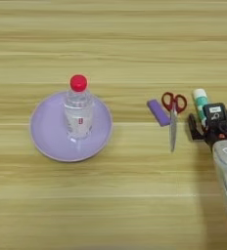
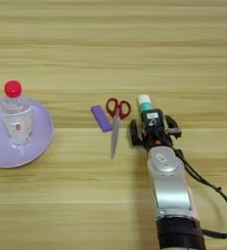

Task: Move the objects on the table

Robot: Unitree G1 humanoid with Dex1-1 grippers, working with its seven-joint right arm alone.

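A clear plastic bottle [image 2: 16, 119] with a red cap stands upright in the lilac plate [image 2: 43, 140] at the left. On the wooden table [image 1: 110, 205], right of centre, lie a small purple block [image 2: 102, 118] and red-handled scissors [image 2: 116, 122], blades pointing toward me. Just right of them lies the white glue stick [image 2: 144, 103] with its green label. My right gripper [image 2: 153, 131] sits over the stick's near end, open, with one black finger [image 2: 133, 134] on each side of it. The stick's near part is hidden under the gripper.
The silver forearm [image 2: 170, 188] comes up from the bottom edge, with a black cable [image 2: 211, 188] looping to its right. The scissors lie a finger's width left of the gripper.
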